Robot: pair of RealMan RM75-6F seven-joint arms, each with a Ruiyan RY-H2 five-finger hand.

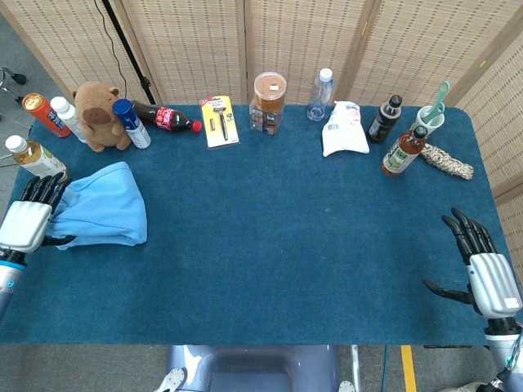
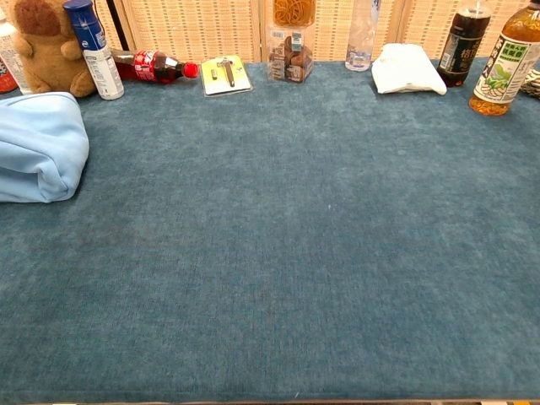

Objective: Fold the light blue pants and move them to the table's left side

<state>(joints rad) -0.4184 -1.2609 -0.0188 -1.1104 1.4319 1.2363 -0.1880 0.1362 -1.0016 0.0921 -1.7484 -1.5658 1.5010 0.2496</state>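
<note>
The light blue pants [image 1: 102, 214] lie folded in a bundle on the blue table's [image 1: 286, 245] left side; in the chest view the pants [image 2: 38, 148] rest at the left edge. My left hand [image 1: 29, 219] sits at the bundle's left edge, fingers [image 1: 42, 189] stretched out and apart, touching the cloth without gripping it. My right hand [image 1: 484, 273] hovers at the table's front right corner, fingers spread, holding nothing. Neither hand shows in the chest view.
Along the back edge stand a plush toy [image 1: 98, 114], several bottles [image 1: 131, 122], a cola bottle [image 1: 176, 120], a carded razor [image 1: 219, 120], a snack jar [image 1: 268, 102], a white pouch [image 1: 343, 129] and a cup [image 1: 429, 117]. A tea bottle [image 1: 33, 155] stands just behind my left hand.
</note>
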